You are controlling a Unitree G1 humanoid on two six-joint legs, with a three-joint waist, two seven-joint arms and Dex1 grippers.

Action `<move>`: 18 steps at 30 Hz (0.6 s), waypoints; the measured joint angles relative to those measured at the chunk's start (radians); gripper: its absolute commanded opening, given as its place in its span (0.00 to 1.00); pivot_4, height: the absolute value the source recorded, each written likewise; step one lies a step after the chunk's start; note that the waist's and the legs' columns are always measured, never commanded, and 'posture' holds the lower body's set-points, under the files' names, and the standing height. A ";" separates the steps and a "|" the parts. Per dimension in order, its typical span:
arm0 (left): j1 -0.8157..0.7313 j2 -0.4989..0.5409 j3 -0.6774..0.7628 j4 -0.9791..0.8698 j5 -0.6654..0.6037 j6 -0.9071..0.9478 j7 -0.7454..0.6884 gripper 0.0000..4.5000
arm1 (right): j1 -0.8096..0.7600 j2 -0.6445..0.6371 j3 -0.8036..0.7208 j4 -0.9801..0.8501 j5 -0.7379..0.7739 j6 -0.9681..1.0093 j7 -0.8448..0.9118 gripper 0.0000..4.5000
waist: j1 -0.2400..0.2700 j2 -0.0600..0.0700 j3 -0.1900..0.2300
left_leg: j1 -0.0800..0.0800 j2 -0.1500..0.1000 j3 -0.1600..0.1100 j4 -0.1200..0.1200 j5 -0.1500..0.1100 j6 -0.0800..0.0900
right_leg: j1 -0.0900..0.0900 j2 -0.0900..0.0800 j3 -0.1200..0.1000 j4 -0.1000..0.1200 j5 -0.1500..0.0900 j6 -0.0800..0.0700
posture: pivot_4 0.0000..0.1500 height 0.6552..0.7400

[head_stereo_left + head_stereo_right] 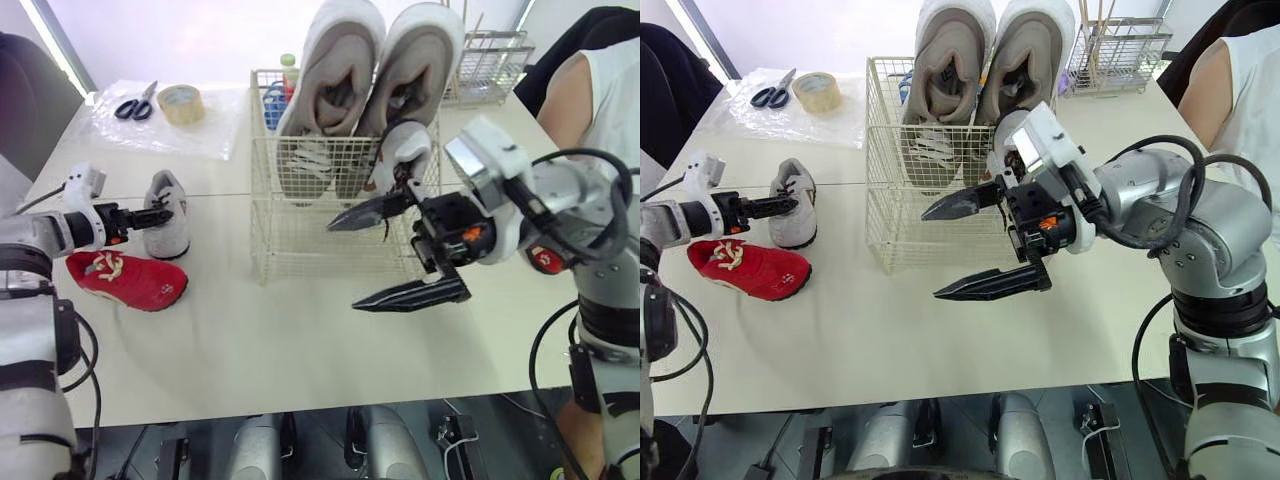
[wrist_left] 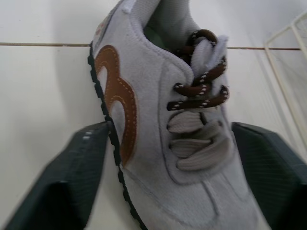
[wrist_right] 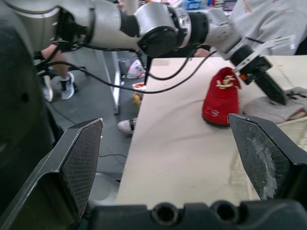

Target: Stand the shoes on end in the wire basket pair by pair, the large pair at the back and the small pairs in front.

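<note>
Sneaker (image 1: 172, 235): grey suede, light, soft upper, near left edge of table (image 1: 300, 340) | left claw (image 1: 155, 214) straddles it, clamped or not we cannot tell | we'd pinch firm sole sides | right claw (image 1: 343, 265) wide open, empty

Wire basket (image 1: 262, 190), large beige pair (image 1: 338, 70) upended at back, small grey shoe (image 1: 405, 145) in front, grey mate (image 1: 170, 215) and red shoe (image 1: 130, 280) outside
</note>
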 measured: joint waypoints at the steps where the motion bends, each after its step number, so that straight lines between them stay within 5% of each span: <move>1: -0.007 -0.003 0.014 0.004 0.002 -0.002 0.008 0.45 | 0.003 -0.002 -0.005 0.000 0.007 0.005 -0.008 1.00 | 0.000 0.000 0.000 | 0.000 0.000 0.000 0.000 0.000 0.000 | 0.000 0.000 0.000 0.000 0.000 0.000 | 1.00 1.00; 5: -0.017 -0.003 0.051 0.004 0.014 -0.009 0.013 0.05 | 0.004 -0.004 -0.011 0.000 0.021 0.009 -0.019 1.00 | 0.002 -0.001 0.000 | 0.000 -0.001 0.000 0.001 0.000 0.000 | 0.000 -0.001 0.000 0.002 0.000 0.000 | 1.00 1.00; 18: -0.016 0.038 0.252 -0.037 -0.037 0.029 0.058 0.05 | 0.000 0.011 0.039 0.075 -0.057 -0.061 0.021 1.00 | -0.002 -0.002 0.000 | 0.000 0.000 0.000 0.001 0.000 0.000 | -0.001 -0.001 0.000 0.005 0.000 0.001 | 1.00 1.00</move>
